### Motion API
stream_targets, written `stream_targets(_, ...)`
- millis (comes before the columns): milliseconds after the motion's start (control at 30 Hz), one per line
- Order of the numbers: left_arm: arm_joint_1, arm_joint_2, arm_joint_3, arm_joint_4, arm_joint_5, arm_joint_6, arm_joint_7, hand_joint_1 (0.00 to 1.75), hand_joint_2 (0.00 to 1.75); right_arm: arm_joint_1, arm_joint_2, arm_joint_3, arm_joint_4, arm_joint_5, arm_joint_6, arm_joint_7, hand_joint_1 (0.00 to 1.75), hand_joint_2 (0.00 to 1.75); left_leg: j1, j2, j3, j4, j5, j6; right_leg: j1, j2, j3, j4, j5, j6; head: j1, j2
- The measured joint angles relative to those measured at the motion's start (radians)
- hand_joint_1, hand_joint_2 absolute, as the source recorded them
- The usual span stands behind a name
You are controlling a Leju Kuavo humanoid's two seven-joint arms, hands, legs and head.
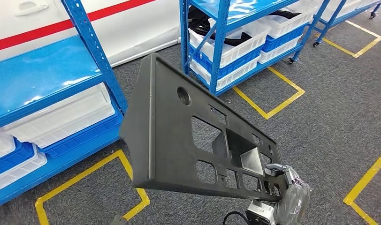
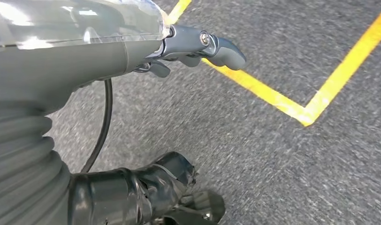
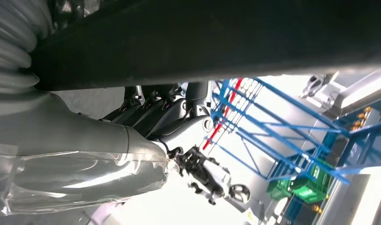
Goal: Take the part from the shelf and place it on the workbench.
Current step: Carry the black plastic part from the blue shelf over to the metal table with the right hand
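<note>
Gripping with my right hand (image 1: pixel 288 187), I am holding the part (image 1: pixel 179 136), a large dark grey panel with rectangular cut-outs and one round hole. My fingers are closing on its lower corner, the end farther from my head camera, and the panel is slanting up and away from that hand toward the upper left of the head view, clear of everything else. In the right wrist view my fingers (image 3: pixel 156 110) are curling up against the dark underside of the part (image 3: pixel 217 37), which is running across above them.

The panel is hanging in the air over the grey carpet floor (image 1: pixel 329 117), between the near blue shelf (image 1: pixel 52 84) on my left and the second blue shelf (image 1: pixel 226 37) further ahead. White and blue bins (image 1: pixel 62 122) are sitting on the near shelf. Yellow tape lines (image 1: pixel 273 101) are marking boxes on the floor.

My left hand (image 2: pixel 198 47) is hanging over the carpet, holding nothing, its thumb sticking out; whether its fingers are spread or curled I cannot tell.
</note>
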Motion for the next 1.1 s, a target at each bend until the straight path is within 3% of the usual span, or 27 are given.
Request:
stream_targets(33, 0.0, 0.0, 0.0, 0.0, 0.0, 0.0, 0.0, 0.0, 1.75, 0.0, 0.0, 0.0, 0.0, 0.0, 0.0, 0.0, 1.75, 1.75, 0.001, -0.014, 0.027, -0.063, 0.026, 0.002, 0.001, 0.008, -0.001, 0.004, -0.002, 0.003, 0.0, 0.0)
stream_targets(100, -0.001, 0.001, 0.0, 0.0, 0.0, 0.0, -0.001, 0.0, 1.75, -0.001, 0.0, 0.0, 0.0, 0.0, 0.0, 0.0, 1.75, 1.75, 0.0, -0.036, 0.056, -0.133, 0.043, 0.008, 0.003, 0.022, -0.009, 0.011, -0.002, 0.013, 0.0, 0.0)
stream_targets(167, -0.003, 0.001, 0.0, 0.0, 0.0, 0.001, -0.001, 0.0, 1.75, 0.0, 0.0, 0.0, 0.0, 0.0, 0.0, 0.0, 1.75, 1.75, -0.002, -0.033, 0.058, -0.14, 0.042, 0.016, 0.001, 0.033, -0.016, 0.011, 0.002, 0.024, 0.0, 0.0)
stream_targets(233, -0.003, 0.0, 0.001, 0.0, 0.0, 0.002, -0.001, 0.0, 1.75, 0.001, 0.0, 0.0, 0.0, 0.0, 0.0, 0.001, 1.75, 1.75, -0.001, -0.021, 0.059, -0.148, 0.049, 0.03, -0.001, 0.017, -0.024, 0.028, -0.01, 0.034, 0.0, 0.0)
stream_targets(300, -0.003, 0.0, 0.001, 0.0, 0.0, 0.002, -0.001, 0.0, 1.75, -0.001, 0.0, 0.0, 0.0, 0.0, 0.0, 0.001, 1.75, 1.75, 0.0, -0.006, 0.06, -0.152, 0.054, 0.04, -0.003, -0.017, -0.061, 0.115, -0.064, 0.041, 0.001, 0.0)
stream_targets(367, -0.002, 0.0, 0.002, 0.0, 0.0, 0.003, -0.001, 0.0, 1.75, -0.002, 0.0, 0.0, 0.0, 0.0, 0.0, 0.001, 1.75, 1.75, -0.003, 0.01, 0.059, -0.152, 0.053, 0.044, -0.004, -0.031, -0.124, 0.249, -0.126, 0.048, 0.001, 0.0)
stream_targets(400, -0.001, 0.0, 0.002, 0.0, 0.0, 0.003, -0.001, 0.0, 1.75, -0.002, 0.0, 0.0, 0.001, 0.0, 0.0, 0.001, 1.75, 1.75, -0.003, 0.018, 0.059, -0.151, 0.052, 0.044, -0.004, -0.032, -0.145, 0.294, -0.139, 0.049, 0.001, 0.0)
stream_targets(433, -0.001, 0.0, 0.002, 0.0, 0.0, 0.003, -0.001, 0.0, 1.75, -0.001, 0.0, -0.001, 0.001, 0.0, 0.0, 0.001, 1.75, 1.75, -0.003, 0.026, 0.059, -0.15, 0.051, 0.044, -0.004, -0.033, -0.149, 0.303, -0.132, 0.05, 0.001, 0.0)
stream_targets(467, -0.001, 0.0, 0.002, 0.0, 0.001, 0.003, -0.001, 0.0, 1.75, -0.001, 0.0, -0.001, 0.001, 0.0, 0.0, 0.002, 1.75, 1.75, -0.004, 0.033, 0.06, -0.15, 0.05, 0.043, -0.004, -0.036, -0.129, 0.267, -0.106, 0.048, 0.001, 0.0)
stream_targets(533, -0.003, -0.001, 0.002, 0.0, 0.001, 0.003, 0.0, 0.0, 1.75, -0.002, 0.0, -0.001, 0.001, 0.0, 0.0, 0.002, 1.75, 1.75, -0.004, 0.044, 0.065, -0.149, 0.046, 0.04, 0.001, -0.06, -0.051, 0.122, -0.041, 0.037, 0.001, 0.0)
stream_targets(600, -0.003, -0.001, 0.002, 0.0, 0.002, 0.003, 0.0, 0.0, 1.75, -0.003, 0.0, -0.001, 0.0, -0.002, 0.0, 0.001, 1.75, 1.75, -0.008, 0.052, 0.068, -0.147, 0.042, 0.033, 0.01, -0.085, 0.0, 0.022, -0.013, 0.025, 0.001, 0.0)
stream_targets(633, -0.003, -0.001, 0.002, 0.0, 0.002, 0.003, 0.0, 0.0, 1.75, -0.003, 0.0, -0.001, 0.0, -0.004, 0.0, 0.0, 1.75, 1.75, -0.009, 0.057, 0.069, -0.148, 0.041, 0.029, 0.015, -0.09, 0.004, 0.009, -0.015, 0.021, 0.001, 0.0)
stream_targets(700, -0.003, -0.002, 0.002, 0.0, 0.002, 0.003, 0.0, 0.0, 1.75, -0.001, 0.0, -0.002, -0.001, -0.009, 0.0, -0.001, 1.75, 1.75, -0.011, 0.066, 0.07, -0.15, 0.04, 0.02, 0.014, -0.074, 0.002, 0.004, -0.01, 0.014, 0.001, 0.0)
stream_targets(767, -0.004, -0.003, 0.003, 0.0, 0.002, 0.003, 0.0, 0.0, 1.75, -0.001, 0.0, -0.003, -0.002, -0.013, 0.0, 0.0, 1.75, 1.75, -0.01, 0.053, 0.063, -0.126, 0.017, 0.012, 0.007, -0.061, 0.004, -0.007, -0.002, 0.003, 0.0, 0.0)
stream_targets(833, -0.004, -0.003, 0.003, 0.0, 0.002, 0.003, 0.0, 0.0, 1.75, 0.0, 0.0, -0.004, -0.002, -0.015, 0.0, 0.003, 1.75, 1.75, -0.008, 0.024, 0.02, -0.027, -0.044, 0.006, 0.004, -0.049, 0.006, -0.012, 0.002, -0.006, 0.0, 0.0)
stream_targets(900, -0.002, -0.003, 0.003, 0.0, 0.002, 0.003, 0.002, 0.0, 1.75, 0.0, 0.0, -0.006, -0.001, -0.017, 0.0, 0.005, 1.75, 1.75, -0.007, 0.012, -0.04, 0.098, -0.093, 0.003, 0.005, -0.034, 0.003, -0.009, 0.002, -0.008, -0.001, 0.0)
stream_targets(933, 0.0, -0.002, 0.003, 0.0, 0.002, 0.003, 0.002, 0.0, 1.75, 0.0, 0.0, -0.007, -0.001, -0.017, 0.0, 0.006, 1.75, 1.75, -0.007, 0.011, -0.054, 0.124, -0.091, 0.002, 0.005, -0.025, 0.002, -0.006, 0.001, -0.009, -0.001, 0.0)
stream_targets(967, 0.0, -0.002, 0.003, 0.0, 0.002, 0.003, 0.002, 0.0, 1.75, 0.001, 0.0, -0.008, 0.0, -0.018, 0.0, 0.006, 1.75, 1.75, -0.007, 0.01, -0.052, 0.114, -0.071, 0.003, 0.006, -0.016, 0.001, -0.003, 0.0, -0.009, -0.001, 0.0)
stream_targets(1033, 0.0, -0.002, 0.003, 0.0, 0.001, 0.003, 0.003, 0.0, 1.75, 0.001, 0.0, -0.01, 0.0, -0.018, 0.0, 0.006, 1.75, 1.75, -0.007, -0.002, -0.002, -0.003, 0.003, 0.007, 0.005, 0.002, 0.003, 0.004, -0.005, -0.006, -0.001, 0.0)
stream_targets(1100, -0.001, -0.002, 0.003, 0.0, 0.0, 0.003, 0.003, 0.0, 1.75, 0.001, 0.0, -0.012, 0.0, -0.018, 0.0, 0.005, 1.75, 1.75, -0.007, -0.026, 0.045, -0.111, 0.041, 0.013, 0.007, 0.017, 0.0, 0.012, -0.008, 0.002, -0.001, 0.0)
